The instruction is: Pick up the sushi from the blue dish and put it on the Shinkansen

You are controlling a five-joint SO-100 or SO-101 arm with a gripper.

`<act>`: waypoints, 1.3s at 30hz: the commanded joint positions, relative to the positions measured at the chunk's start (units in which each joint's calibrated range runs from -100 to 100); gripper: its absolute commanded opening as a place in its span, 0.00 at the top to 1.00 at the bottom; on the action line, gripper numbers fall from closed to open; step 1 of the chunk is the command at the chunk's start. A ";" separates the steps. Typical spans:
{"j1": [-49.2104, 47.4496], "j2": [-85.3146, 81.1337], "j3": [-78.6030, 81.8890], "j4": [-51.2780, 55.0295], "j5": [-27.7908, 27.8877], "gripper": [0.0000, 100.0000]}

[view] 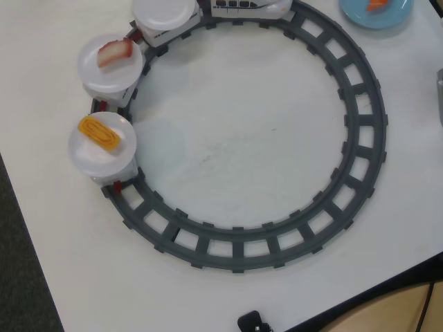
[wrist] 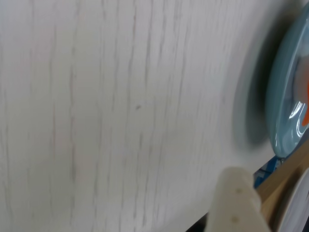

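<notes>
The blue dish [view: 387, 16] sits at the top right corner of the overhead view, cut by the frame edge, with the orange sushi [view: 377, 4] on it. The Shinkansen [view: 249, 7] stands on the track at the top edge, and behind it curve cars topped with white plates [view: 165, 14]. The wrist view is blurred. It shows the blue dish [wrist: 285, 96] at the right edge with a sliver of the sushi [wrist: 305, 116]. Of my gripper only one cream finger [wrist: 235, 198] shows, at the bottom, left of the dish. The other finger is out of view.
A grey ring track [view: 360, 131] fills the white table. One car's plate carries a red-and-white piece [view: 114, 52], another a yellow egg piece [view: 101, 133]. The table's edge runs along the left and lower right. A small black object [view: 252, 323] lies at the bottom edge.
</notes>
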 commanded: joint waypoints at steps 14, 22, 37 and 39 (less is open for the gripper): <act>5.53 -0.27 -5.56 3.13 0.19 0.55; 2.98 7.42 -22.79 14.26 0.24 0.55; 2.54 63.28 -65.52 12.20 1.29 0.55; 2.89 72.30 -71.54 12.03 3.18 0.55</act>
